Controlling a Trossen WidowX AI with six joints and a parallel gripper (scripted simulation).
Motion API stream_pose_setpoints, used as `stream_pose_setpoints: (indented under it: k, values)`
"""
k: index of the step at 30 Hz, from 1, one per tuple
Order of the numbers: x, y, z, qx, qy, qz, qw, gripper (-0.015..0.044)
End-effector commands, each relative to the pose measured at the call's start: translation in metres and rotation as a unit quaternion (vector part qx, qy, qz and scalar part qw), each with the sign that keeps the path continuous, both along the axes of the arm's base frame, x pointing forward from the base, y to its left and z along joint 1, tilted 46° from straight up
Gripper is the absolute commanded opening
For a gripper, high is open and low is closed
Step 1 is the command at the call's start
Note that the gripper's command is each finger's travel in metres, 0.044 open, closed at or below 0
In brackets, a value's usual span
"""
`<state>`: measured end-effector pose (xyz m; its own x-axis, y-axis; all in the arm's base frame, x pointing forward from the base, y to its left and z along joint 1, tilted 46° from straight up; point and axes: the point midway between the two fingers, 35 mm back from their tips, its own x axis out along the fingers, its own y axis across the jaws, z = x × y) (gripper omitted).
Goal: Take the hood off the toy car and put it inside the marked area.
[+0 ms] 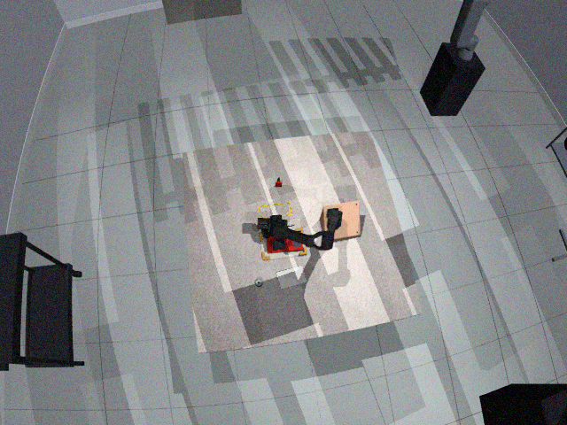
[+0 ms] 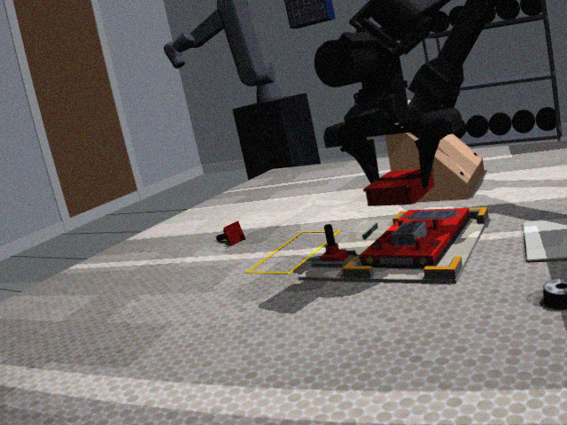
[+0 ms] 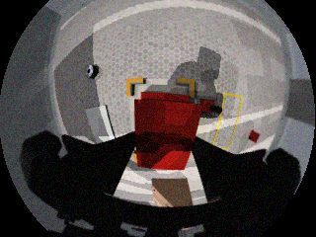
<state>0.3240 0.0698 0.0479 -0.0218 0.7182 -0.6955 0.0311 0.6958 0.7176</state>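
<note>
1. The hood was a chunky red block, clamped in the hand, hanging above the toy car.
2. Only the exterior view showed that gap; the yellow marked area sat just beside the car.

Patterned table, car tray, yellow outline, perhaps a wheel

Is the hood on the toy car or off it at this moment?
Off. The gripper is shut on the red hood, holding it in the air above the toy car, with a gap visible between them.
</note>
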Motion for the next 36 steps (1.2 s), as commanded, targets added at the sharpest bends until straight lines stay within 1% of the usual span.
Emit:
stream_pose_setpoints:
  k: [1, 18, 36]
  values:
    - [0.0, -0.002, -0.004, -0.001, 0.002, 0.0, 1.0, 0.0]
    - [0.009, -0.078, -0.069, -0.015, -0.003, -0.002, 1.0, 0.0]
    - [-0.014, -0.148, -0.138, -0.01, -0.007, 0.002, 1.0, 0.0]
